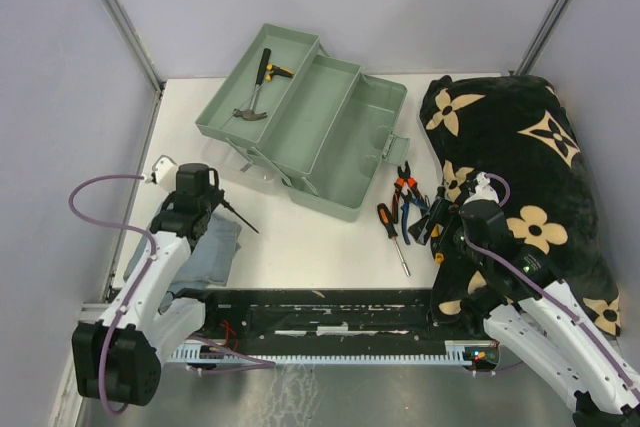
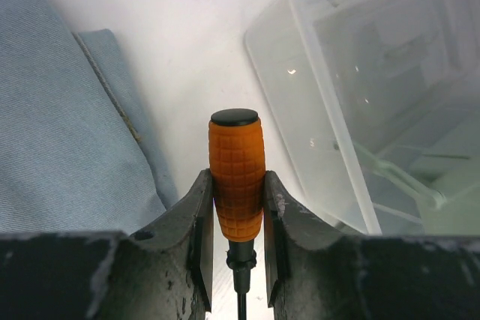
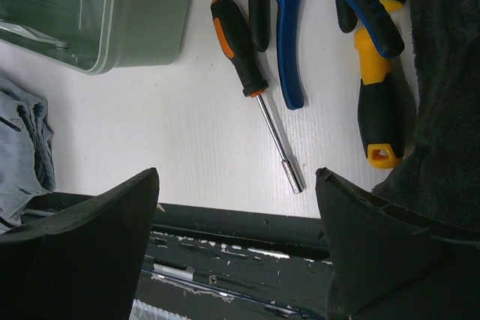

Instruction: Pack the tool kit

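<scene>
At the counter's [image 1: 310, 252] near-left corner your left tool [image 2: 238, 185] grips the screwdriver [image 2: 237, 151] by its orange handle, nearer than the wide-open right tool [image 3: 236, 177] to the toolbox [image 1: 345, 162], which lies just far-right of it, trays [image 1: 295, 52] running near-left to far-right.

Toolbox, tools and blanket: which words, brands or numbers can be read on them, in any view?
None can be read. The toolbox, hammer, held screwdriver and pliers show no lettering. The blanket bears only flower marks, no letters.
</scene>
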You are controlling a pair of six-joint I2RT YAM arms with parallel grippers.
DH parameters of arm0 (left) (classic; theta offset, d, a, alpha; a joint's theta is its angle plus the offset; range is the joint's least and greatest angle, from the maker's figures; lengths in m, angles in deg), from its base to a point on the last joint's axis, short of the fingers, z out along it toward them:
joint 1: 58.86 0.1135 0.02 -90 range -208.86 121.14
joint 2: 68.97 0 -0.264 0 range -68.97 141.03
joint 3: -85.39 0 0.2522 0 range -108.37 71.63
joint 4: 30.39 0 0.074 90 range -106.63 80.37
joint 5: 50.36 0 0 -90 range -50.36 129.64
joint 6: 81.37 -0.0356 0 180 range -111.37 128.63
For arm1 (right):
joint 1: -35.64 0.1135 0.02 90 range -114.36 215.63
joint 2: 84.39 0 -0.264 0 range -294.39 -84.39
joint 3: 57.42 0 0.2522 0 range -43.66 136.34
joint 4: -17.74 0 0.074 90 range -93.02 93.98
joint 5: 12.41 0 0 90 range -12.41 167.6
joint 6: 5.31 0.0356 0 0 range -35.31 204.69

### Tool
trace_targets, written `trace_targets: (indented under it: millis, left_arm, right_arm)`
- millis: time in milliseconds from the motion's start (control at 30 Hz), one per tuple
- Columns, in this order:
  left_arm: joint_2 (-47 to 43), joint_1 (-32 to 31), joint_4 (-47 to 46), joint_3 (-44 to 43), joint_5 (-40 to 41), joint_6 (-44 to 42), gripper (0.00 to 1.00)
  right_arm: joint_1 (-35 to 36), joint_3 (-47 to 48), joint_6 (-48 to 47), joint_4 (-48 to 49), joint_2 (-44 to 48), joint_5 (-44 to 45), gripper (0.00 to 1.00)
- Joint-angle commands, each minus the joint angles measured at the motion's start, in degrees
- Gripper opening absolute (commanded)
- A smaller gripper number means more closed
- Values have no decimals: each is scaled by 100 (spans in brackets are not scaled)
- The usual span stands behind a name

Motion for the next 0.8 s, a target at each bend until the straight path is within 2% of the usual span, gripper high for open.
trace_targets:
  millis: [0,167,367,533,767]
  left_arm:
    - [-380,-6,11,-77,-689,-668,3]
    - [-860,-14,-715,35,-3001,-1294,3]
    - [-1503,-69,-1224,459,-4303,-890,3]
    - [-2006,-177,-1237,623,-4746,-995,3]
    - [-1950,-243,-1225,-30,-5647,-1832,3]
  right_arm:
    - [1,50,-47,453,-37,-238,93]
    - [4,-65,-448,1547,-153,-1765,91]
    - [68,92,-666,2290,-794,-3007,88]
    - [612,453,-1020,2209,-1334,-2843,88]
    - [921,267,-837,2431,-1456,-2412,88]
